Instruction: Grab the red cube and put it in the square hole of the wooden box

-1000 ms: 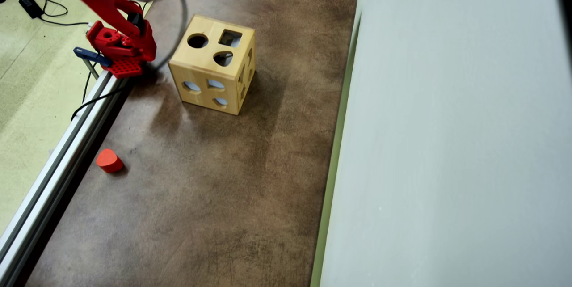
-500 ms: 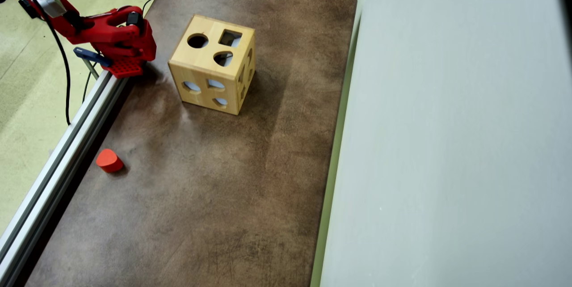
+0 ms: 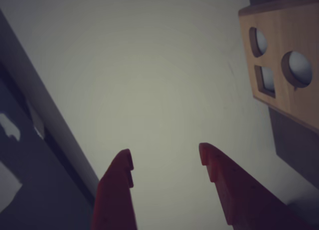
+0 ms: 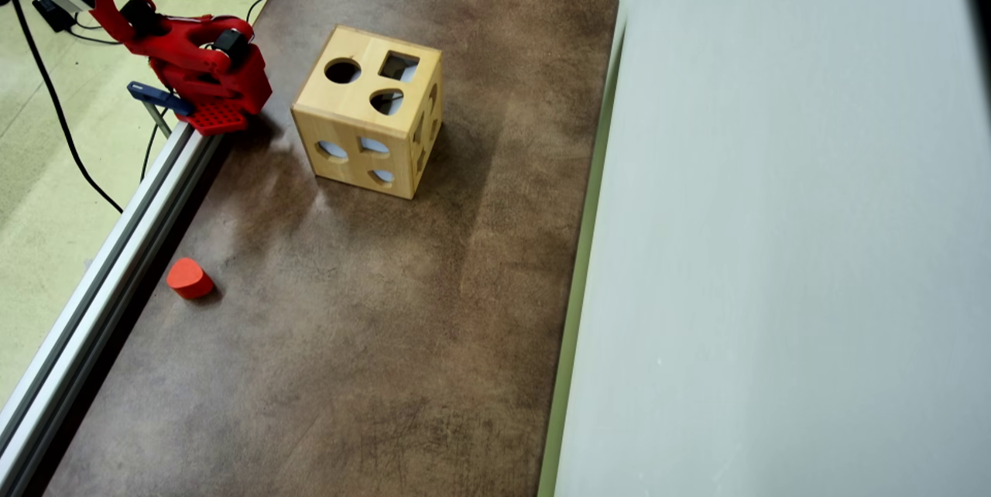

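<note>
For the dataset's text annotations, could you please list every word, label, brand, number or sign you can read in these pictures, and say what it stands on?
None: no readable text shows in either view.
The wooden box bears only shaped cutouts, no lettering.
The orange-red block is plain.
The red arm and the gripper, jaws apart and empty, carry no visible marking.
The brown table and the pale wall are bare of signs.

The overhead view looks down from well above onto the brown surface (image 4: pixel 372 342), taking in the wooden box (image 4: pixel 370 111) and a pale wall along its right. The wrist view rides behind the pincer (image 3: pixel 167 160), facing that wall, with the wooden box (image 3: pixel 286 65) at its right edge; both views share box and wall.
</note>
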`<state>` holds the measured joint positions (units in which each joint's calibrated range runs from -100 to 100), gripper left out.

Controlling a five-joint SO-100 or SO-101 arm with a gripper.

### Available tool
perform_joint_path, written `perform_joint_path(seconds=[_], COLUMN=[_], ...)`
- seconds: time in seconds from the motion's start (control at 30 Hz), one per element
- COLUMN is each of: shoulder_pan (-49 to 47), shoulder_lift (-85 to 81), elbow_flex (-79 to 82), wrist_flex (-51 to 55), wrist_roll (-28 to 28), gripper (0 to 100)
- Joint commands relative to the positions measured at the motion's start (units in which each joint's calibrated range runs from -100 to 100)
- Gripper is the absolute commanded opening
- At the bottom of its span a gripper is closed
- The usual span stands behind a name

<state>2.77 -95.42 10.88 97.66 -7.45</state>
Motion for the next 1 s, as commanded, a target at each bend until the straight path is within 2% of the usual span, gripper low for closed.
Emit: perform_joint_path(seconds=[0.0,0.1,0.97], shoulder_pan=[0.1,0.1,0.1], shoulder_lift=[0.4,0.4,0.1], elbow_flex=[3.0,7.1,9.2], wrist_flex=[0.7,0.8,0.3], wrist_roll=[3.0,5.3,5.5], gripper=[11,0,3])
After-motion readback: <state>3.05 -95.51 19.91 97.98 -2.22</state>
